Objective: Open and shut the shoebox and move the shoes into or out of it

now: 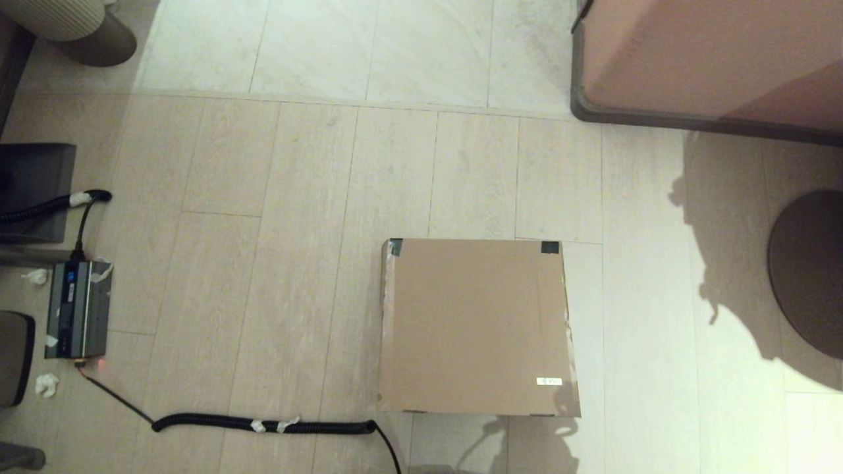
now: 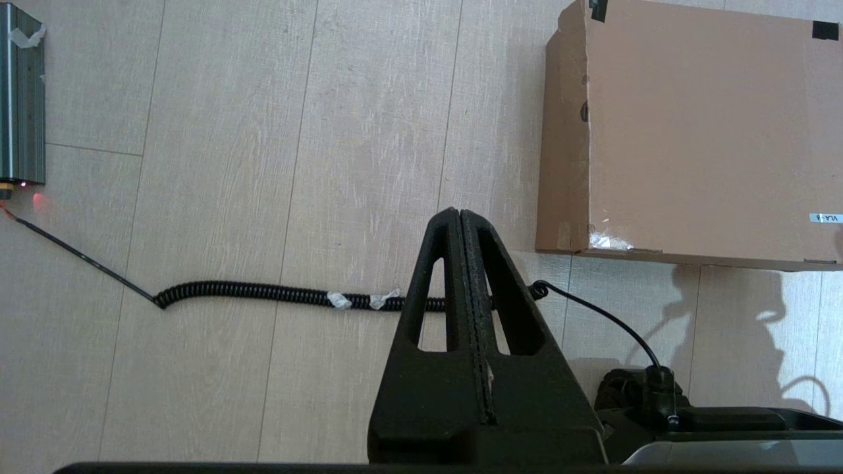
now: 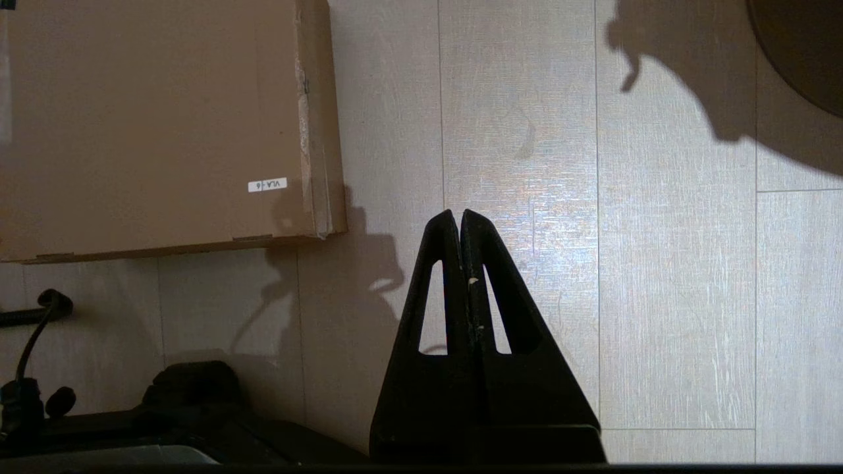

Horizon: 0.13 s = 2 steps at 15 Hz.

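On floor ahead, shoebox [image 1: 475,327] sitting lid-down, closed. My left pincer [image 2: 460,214] and right pincer [image 3: 459,214] hovering beside it, both pressed together, empty.

all three views look down, sharing the shoebox [image 1: 477,326].

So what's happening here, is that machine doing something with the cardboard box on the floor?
Nothing is being handled yet. The shoebox sits shut on the floor, lid flat, with no shoes in sight. The left pincer hangs shut above the floor near a coiled black cable, off the box's left side. The right pincer hangs shut over bare floor on the box's right. Neither touches the box.
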Available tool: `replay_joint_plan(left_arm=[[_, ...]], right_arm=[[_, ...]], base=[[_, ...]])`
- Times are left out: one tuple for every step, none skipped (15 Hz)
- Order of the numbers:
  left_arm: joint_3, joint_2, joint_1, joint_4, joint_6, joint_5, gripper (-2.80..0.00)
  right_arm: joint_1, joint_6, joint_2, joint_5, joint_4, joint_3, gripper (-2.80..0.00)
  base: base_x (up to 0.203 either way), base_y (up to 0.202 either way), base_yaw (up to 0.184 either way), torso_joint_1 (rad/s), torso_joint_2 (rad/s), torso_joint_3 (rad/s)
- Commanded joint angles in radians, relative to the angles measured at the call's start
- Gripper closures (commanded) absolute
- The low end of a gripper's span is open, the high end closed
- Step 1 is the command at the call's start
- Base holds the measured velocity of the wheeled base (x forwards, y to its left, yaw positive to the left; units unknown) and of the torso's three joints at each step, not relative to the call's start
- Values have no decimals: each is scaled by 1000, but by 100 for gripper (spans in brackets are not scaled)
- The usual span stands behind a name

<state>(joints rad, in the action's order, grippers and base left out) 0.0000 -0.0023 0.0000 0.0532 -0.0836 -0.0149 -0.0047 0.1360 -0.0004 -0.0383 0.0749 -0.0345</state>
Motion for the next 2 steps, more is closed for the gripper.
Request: replay_joint_plan(left_arm=[[18, 1, 0, 0, -1, 0, 0], [18, 1, 0, 0, -1, 0, 0]], right_arm=[[0, 1, 2, 0, 0, -1, 0], [0, 1, 2, 1, 0, -1, 0]], base=[[0, 0, 0, 0, 0, 0], [0, 0, 0, 0, 0, 0]])
